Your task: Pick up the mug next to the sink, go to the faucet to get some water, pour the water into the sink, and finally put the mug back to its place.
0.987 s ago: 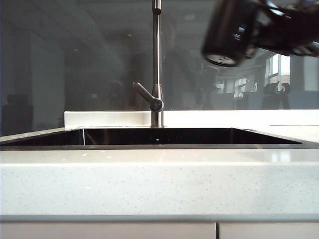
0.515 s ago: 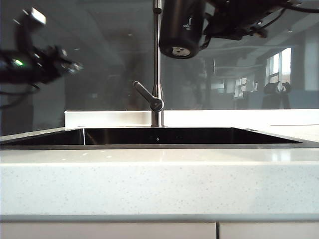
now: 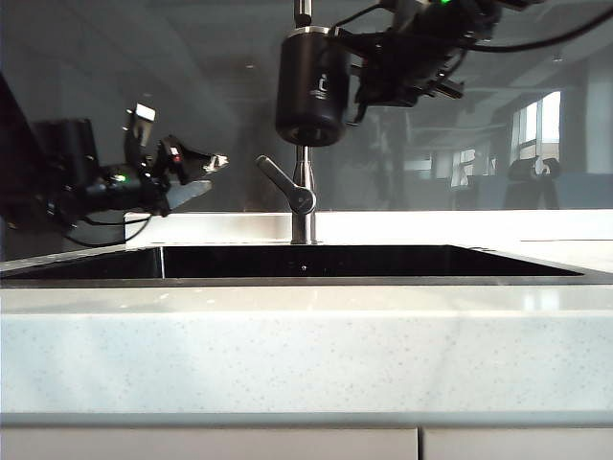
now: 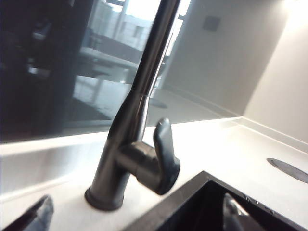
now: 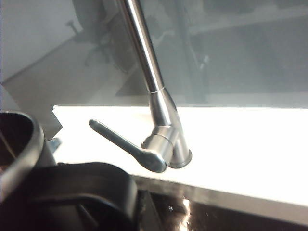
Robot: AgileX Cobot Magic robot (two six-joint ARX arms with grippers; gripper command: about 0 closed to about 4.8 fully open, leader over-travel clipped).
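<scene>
The black mug (image 3: 311, 86) hangs upright in the air, high above the sink (image 3: 306, 261), and covers part of the faucet (image 3: 302, 196) pipe. My right gripper (image 3: 369, 69) reaches in from the right and is shut on the mug's side. In the right wrist view the mug (image 5: 21, 144) and its handle (image 5: 82, 192) fill the near corner and hide the fingers. My left gripper (image 3: 204, 177) is open, just left of the faucet lever (image 3: 283, 184) and apart from it. In the left wrist view the lever (image 4: 163, 154) stands between the spread fingertips (image 4: 38, 216).
A pale countertop (image 3: 306, 335) runs along the front of the sink. A white ledge (image 3: 460, 227) lies behind the sink under a dark glass wall. The faucet's spout is out of view above. A round fitting (image 4: 288, 169) sits in the counter beside the sink.
The right gripper has carried the mug leftward to the faucet pipe and turned it upright. The left arm has come in from the left toward the lever, and its jaws have opened.
</scene>
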